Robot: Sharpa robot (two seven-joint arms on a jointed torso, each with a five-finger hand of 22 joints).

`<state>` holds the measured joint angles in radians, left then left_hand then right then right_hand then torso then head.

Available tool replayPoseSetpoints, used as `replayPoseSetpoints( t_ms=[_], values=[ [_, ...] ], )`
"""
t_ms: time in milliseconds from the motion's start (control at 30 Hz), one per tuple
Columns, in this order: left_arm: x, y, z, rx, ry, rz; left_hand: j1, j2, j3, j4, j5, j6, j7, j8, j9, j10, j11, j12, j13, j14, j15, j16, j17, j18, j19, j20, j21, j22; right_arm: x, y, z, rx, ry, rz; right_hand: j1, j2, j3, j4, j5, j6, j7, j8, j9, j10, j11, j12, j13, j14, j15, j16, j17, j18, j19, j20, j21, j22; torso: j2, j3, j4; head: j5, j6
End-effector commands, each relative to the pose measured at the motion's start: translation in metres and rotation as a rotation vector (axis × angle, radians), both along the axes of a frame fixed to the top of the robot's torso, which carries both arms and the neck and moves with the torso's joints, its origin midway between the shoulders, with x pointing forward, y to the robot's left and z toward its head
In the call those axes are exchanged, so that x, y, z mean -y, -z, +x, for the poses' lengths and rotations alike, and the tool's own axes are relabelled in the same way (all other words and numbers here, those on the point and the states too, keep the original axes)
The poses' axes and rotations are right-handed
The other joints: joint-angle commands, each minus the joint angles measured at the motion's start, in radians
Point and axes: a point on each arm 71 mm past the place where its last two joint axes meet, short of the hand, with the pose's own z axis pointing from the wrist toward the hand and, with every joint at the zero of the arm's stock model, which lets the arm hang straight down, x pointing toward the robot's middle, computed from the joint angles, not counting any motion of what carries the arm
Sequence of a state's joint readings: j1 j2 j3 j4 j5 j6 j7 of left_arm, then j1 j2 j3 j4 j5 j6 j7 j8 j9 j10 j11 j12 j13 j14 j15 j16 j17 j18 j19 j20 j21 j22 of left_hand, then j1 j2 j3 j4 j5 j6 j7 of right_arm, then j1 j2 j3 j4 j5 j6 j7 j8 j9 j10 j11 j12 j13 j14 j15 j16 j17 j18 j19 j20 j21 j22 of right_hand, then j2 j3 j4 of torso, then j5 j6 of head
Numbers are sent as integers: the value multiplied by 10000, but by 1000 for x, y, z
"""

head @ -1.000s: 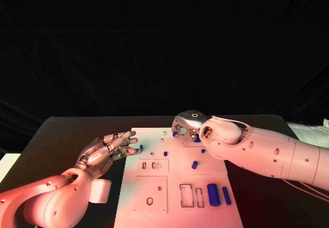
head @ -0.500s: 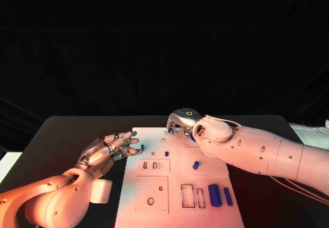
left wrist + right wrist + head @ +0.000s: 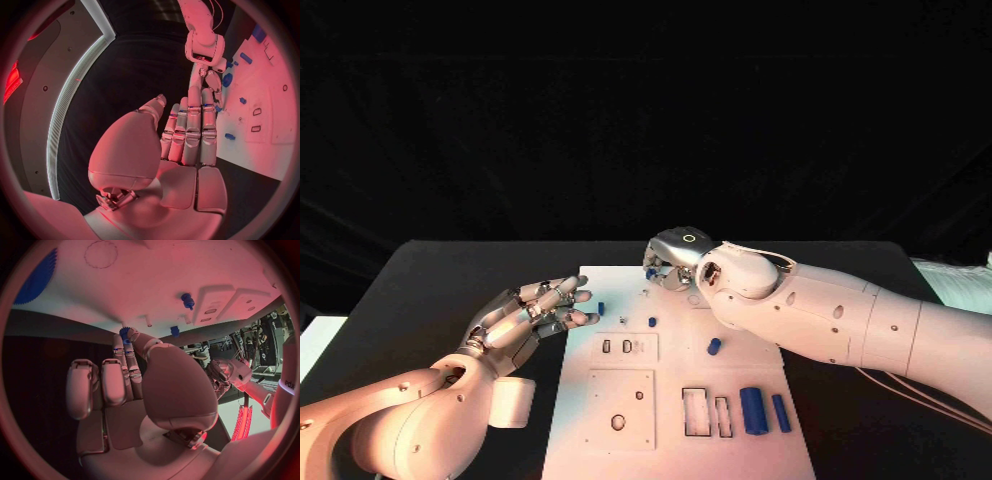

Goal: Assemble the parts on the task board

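The white task board (image 3: pixel 678 440) lies in the middle of the black table. My right hand (image 3: pixel 672 262) hovers over the board's far end and pinches a small blue toothed part (image 3: pixel 125 333) between thumb and fingertip. My left hand (image 3: pixel 531 316) floats just off the board's left edge with its fingers apart and nothing in them. A short blue peg (image 3: pixel 600 309) stands by the left fingertips. Two more pegs (image 3: pixel 652 322) (image 3: pixel 714 346) sit mid-board. Two blue cylinders (image 3: pixel 750 409) (image 3: pixel 779 412) lie side by side near the front right. A large blue gear (image 3: pixel 37 277) shows in the right wrist view.
Rectangular slots (image 3: pixel 692 411) and a square recess with a hole (image 3: pixel 619 400) mark the board's near half. My right forearm (image 3: pixel 848 320) crosses above the board's right edge. Bare black table (image 3: pixel 430 290) stretches to the left of the board.
My right hand has moved left and toward the board's far edge, carrying the small part. The left hand has stayed in place.
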<state>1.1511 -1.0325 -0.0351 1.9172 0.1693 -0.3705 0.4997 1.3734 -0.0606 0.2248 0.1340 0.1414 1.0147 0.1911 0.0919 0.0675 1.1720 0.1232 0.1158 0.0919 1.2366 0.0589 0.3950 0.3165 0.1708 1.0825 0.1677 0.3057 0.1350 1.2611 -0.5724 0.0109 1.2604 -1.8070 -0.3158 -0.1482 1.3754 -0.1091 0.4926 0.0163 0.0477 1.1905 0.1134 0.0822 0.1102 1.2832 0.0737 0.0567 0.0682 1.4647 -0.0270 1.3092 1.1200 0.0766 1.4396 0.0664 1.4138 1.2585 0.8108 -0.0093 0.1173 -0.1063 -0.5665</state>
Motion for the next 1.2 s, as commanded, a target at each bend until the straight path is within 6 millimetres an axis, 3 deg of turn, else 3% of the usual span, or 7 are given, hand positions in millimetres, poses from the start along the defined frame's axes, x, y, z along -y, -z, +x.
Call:
replayPoseSetpoints(
  t_ms=[33, 467, 567, 667, 967, 1133, 1200],
  values=[
    [3, -2, -1, 66, 206, -164, -65, -18, 39, -5, -48, -9, 41, -44, -15, -54, 14, -42, -12, -62, -1, 64, 9, 97, -31, 9, 22, 6, -2, 3, 1, -51, -33, -266, 118, 111, 41, -17, 34, -9, 43, 11, 3, 240, -242, 45, 7, 444, -22, 36, -4, -175, 43, 14, 35, 16, 9, -5, 5, 17, 1],
    [3, -2, -1, 57, 216, -162, -65, -18, 39, -5, -48, -9, 41, -44, -15, -54, 14, -42, -12, -62, -1, 64, 9, 97, -31, 9, 22, 6, -1, 7, 5, -322, 420, -635, -190, -91, -9, 184, 17, -384, 161, -212, -50, -271, -84, 12, -58, 400, 123, -13, -147, -152, -76, 112, -1, -94, 22, -24, 28, 8, 5],
    [3, -2, -1, 54, 214, -159, -65, -18, 39, -5, -48, -9, 41, -44, -15, -54, 14, -42, -12, -62, -1, 64, 9, 97, -31, 9, 22, 6, -1, 6, 6, -246, 497, -582, -406, -357, -97, 325, -14, -923, 279, -241, -177, -858, 75, 2, -88, 293, 251, -285, -599, -64, -336, 210, -255, -594, 24, -23, 25, 11, 4],
    [2, -2, -1, 46, 212, -153, -65, -18, 39, -5, -48, -9, 41, -44, -15, -54, 14, -42, -12, -62, -1, 64, 9, 97, -31, 9, 22, 6, 0, 4, 6, 1, 519, -363, -696, -914, -651, 496, 22, -1899, 441, -261, -412, -1950, 282, -7, -97, 137, 418, -675, -1195, 143, -900, 360, -858, -1706, 30, -26, 21, 11, 15],
    [1, -2, -1, 24, 174, -118, -67, -30, 68, -29, -50, -36, 59, -63, -16, -88, 32, -67, -21, -116, 13, 79, 44, 96, -54, 19, 15, 3, 8, -5, -4, 614, 581, 109, -225, -613, -1490, 829, 6, -2088, 362, -136, -391, -1838, 200, 339, 20, 174, 382, -730, -1275, 152, -819, 449, -868, -1634, 32, -22, 28, -49, 64],
    [1, -2, -1, 10, 155, -97, -73, -41, 76, -39, -51, -57, 71, -75, -18, -112, 44, -82, -26, -151, 24, 81, 57, 94, -67, 26, 11, 1, 38, -14, -18, 684, 924, 524, -161, -523, -1444, 1008, 27, -1803, 275, -86, -355, -633, -40, 843, 207, 361, 213, -246, -579, -67, -244, 332, -222, -450, 31, -44, 50, -116, 101],
    [0, -2, -1, 9, 126, -81, -73, -41, 76, -39, -51, -57, 71, -75, -18, -112, 44, -82, -26, -151, 24, 81, 57, 94, -67, 26, 11, 1, 56, -18, -24, 476, 1233, 793, -235, -544, -1457, 1155, 37, -1709, 206, -84, -351, 6, -168, 1085, 356, 388, 96, -140, -442, -140, -62, 248, 0, -56, 32, -44, 0, -127, 124]
  ],
)
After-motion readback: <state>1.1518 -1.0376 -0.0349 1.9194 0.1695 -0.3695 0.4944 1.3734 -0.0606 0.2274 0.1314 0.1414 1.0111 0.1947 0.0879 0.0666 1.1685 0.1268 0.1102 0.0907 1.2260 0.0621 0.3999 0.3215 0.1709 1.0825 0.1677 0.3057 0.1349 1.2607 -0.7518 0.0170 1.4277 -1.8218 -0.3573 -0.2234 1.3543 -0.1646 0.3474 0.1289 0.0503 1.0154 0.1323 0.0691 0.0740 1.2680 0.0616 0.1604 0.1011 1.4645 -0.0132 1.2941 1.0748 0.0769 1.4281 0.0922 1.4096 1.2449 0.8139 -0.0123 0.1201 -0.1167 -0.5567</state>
